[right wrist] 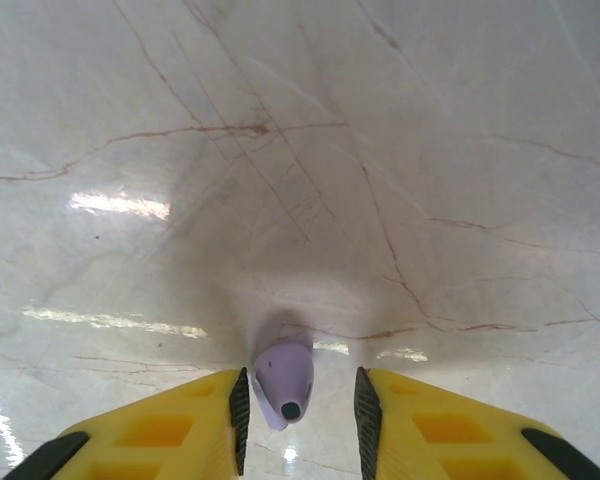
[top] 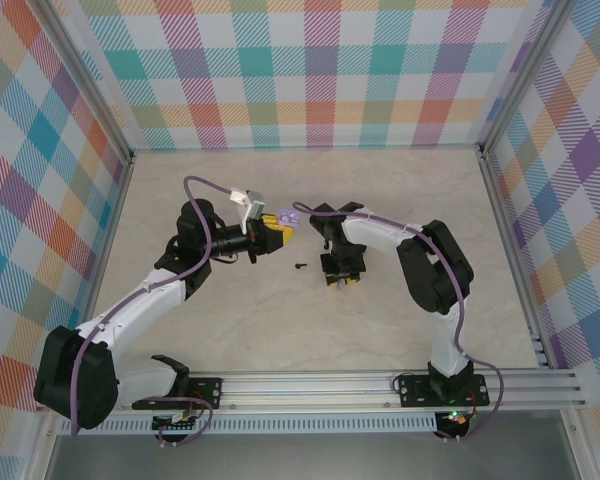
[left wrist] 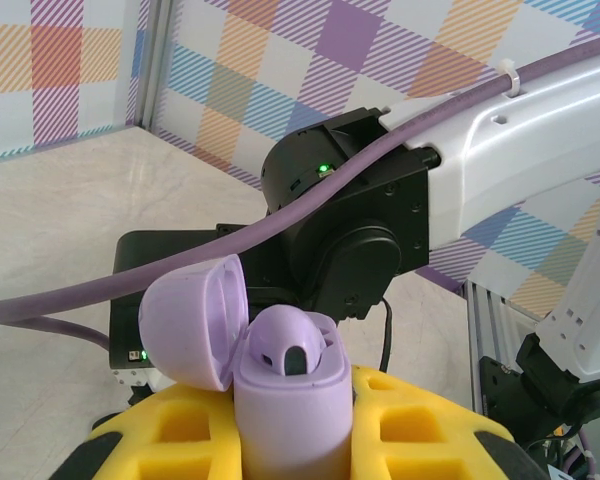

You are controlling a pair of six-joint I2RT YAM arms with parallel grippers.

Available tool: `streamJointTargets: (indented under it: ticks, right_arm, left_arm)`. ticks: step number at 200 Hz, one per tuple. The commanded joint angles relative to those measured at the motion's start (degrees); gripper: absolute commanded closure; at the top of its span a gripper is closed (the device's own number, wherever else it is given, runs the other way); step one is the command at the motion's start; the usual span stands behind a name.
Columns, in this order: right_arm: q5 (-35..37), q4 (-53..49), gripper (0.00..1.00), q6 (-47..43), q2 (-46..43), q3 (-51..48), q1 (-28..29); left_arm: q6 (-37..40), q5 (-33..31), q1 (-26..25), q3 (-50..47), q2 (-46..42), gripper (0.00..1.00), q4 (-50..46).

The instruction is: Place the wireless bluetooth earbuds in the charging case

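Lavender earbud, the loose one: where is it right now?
In the right wrist view, the lavender earbud sits between the right tool's yellow fingers, low against the marble table.

Pale beige marble-patterned worktop (top: 280,330): glossy, thin brown veins, bright light streaks in right wrist view. Pastel plaid walls (top: 320,70) enclose three sides. Silver aluminium posts (top: 85,80) stand at rear corners. Slotted aluminium rail (top: 310,385) runs along near edge.

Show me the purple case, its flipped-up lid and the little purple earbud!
lavender case (left wrist: 288,400), left wrist view, on its front wall.
case lid (left wrist: 185,315), left wrist view, middle of the open lid.
lavender earbud (right wrist: 283,378), right wrist view, on its rounded body.
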Motion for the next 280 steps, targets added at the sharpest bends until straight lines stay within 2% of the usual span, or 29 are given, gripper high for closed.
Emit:
streamJointTargets:
  ticks: [1,146,225,280]
  right_arm:
    - [0.2,-1.5,0.66,-0.5,0.8,1.9,0.6]
    - [1.9,-3.1,0.69,-0.1,4.4,2.9,1.9]
    - [3.0,-2.7,0.79,1.2,5.9,1.4,1.9]
    - [2.7,-0.3,0.82,2.2,2.7,-0.3,1.3]
  left_arm:
    - [0.1,-0.1,0.5,0.0,-0.1,1.0,0.9]
    - [0.4,-0.3,0.5,0.2,-0.2,1.0,0.5]
    - [0.5,-0.3,0.6,0.2,-0.4,1.0,0.3]
    - [0.4,-0.5,0.5,-0.3,-0.7,1.0,0.1]
